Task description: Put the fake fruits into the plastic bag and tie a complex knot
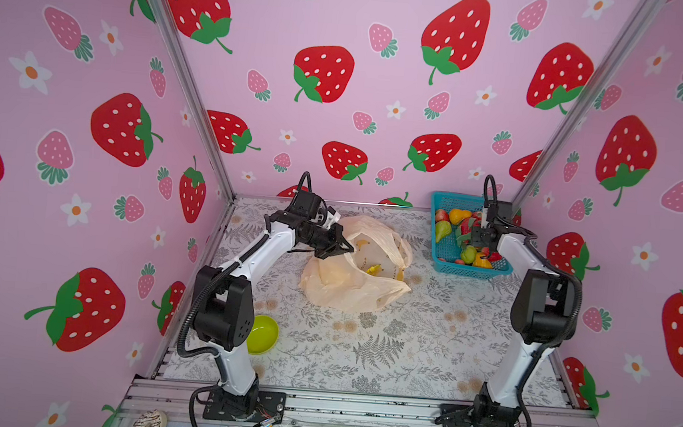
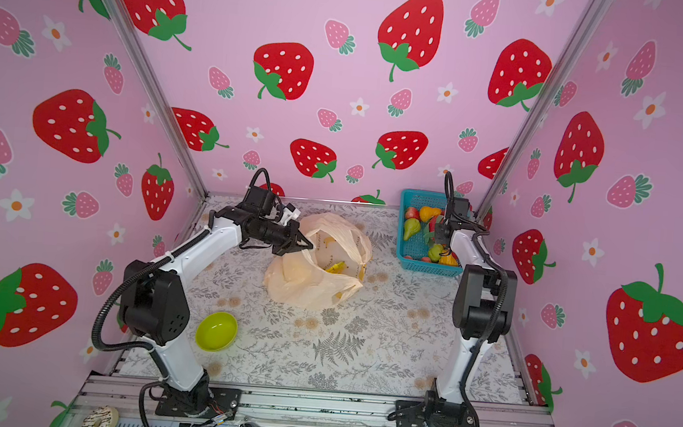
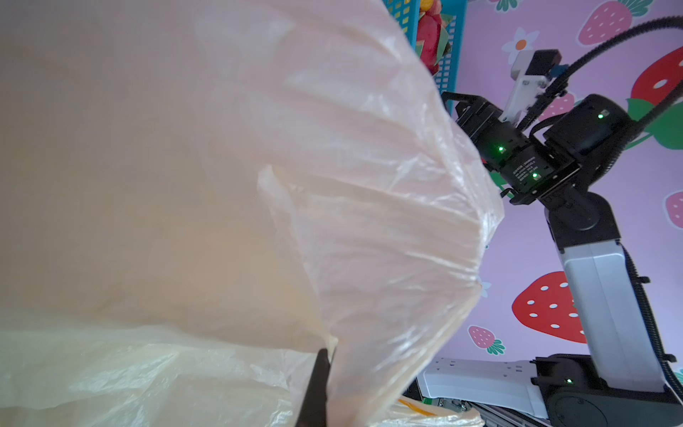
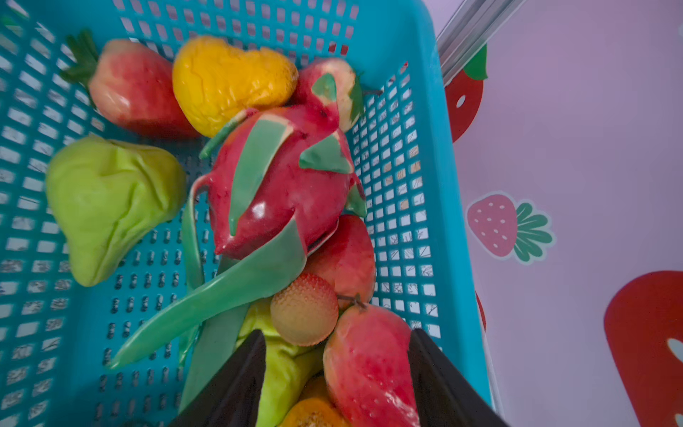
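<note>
Two arms stand here, the left arm (image 1: 253, 249) and the right arm (image 1: 519, 374), each built of glossy white link shells between matte black joint housings; a ribbed black cable conduit (image 1: 181, 331) loops from each base up along the links; black base plates (image 1: 270, 405) are dotted with screw heads; small green lights (image 3: 500, 149) glow on the right wrist, beside a white-lettered label (image 3: 523, 168); the right gripper (image 4: 336, 332) ends in two plain black wedge fingers (image 4: 236, 384)
</note>
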`<state>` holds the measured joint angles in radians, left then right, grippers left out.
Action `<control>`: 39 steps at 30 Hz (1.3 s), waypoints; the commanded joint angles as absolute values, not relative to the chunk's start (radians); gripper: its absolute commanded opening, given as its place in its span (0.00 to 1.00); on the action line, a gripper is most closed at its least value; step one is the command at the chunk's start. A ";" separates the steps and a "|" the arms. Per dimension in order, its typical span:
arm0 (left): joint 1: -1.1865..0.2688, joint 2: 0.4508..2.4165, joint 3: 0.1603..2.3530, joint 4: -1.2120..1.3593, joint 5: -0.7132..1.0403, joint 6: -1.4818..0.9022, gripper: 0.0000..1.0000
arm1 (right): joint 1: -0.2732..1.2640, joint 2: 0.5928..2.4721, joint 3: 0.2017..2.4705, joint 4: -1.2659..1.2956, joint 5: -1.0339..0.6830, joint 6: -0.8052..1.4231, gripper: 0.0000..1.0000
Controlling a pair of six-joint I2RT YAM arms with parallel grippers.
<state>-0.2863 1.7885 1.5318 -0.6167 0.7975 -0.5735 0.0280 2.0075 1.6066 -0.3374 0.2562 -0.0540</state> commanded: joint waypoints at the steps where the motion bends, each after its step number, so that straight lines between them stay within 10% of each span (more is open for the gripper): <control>1: -0.285 1.772 1.532 -0.609 0.816 -0.575 0.00 | 0.027 2.057 1.680 -0.413 0.282 -0.114 0.60; 39: -0.284 1.776 1.532 -0.612 0.819 -0.573 0.00 | 0.058 2.269 1.891 -0.577 0.225 -0.151 0.52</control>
